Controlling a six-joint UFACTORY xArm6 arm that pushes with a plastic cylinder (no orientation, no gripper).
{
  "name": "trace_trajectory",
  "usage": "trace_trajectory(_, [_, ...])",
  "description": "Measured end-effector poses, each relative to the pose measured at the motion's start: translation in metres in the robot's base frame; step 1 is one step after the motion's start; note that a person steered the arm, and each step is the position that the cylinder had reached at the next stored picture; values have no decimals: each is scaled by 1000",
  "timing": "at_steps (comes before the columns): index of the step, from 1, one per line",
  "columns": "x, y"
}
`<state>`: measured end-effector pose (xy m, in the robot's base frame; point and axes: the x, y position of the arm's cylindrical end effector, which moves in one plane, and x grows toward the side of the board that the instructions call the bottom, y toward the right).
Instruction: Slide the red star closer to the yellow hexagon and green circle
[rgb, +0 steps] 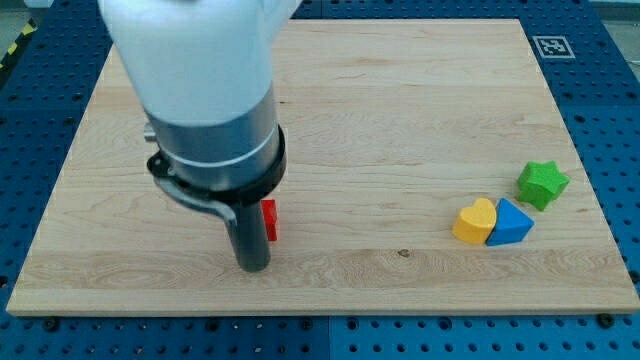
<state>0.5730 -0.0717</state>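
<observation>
My arm's white and grey body fills the view's upper left, and its dark rod comes down to my tip (253, 267) near the board's bottom edge, left of centre. A red block (270, 219) shows as a narrow strip against the rod's right side, just above the tip. Most of it is hidden, so I cannot make out its shape. No yellow hexagon or green circle shows. Far off at the view's right lie a yellow heart (475, 221), a blue block (512, 223) touching it, and a green star (542, 184) just above them.
The wooden board (400, 100) lies on a blue pegboard table. A black-and-white marker tag (552, 46) sits off the board's top right corner. The arm's body hides part of the board's upper left.
</observation>
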Motion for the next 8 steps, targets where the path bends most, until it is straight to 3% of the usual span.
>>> trace_trajectory(4, [-106,-1])
trace_trajectory(8, [-249,-5])
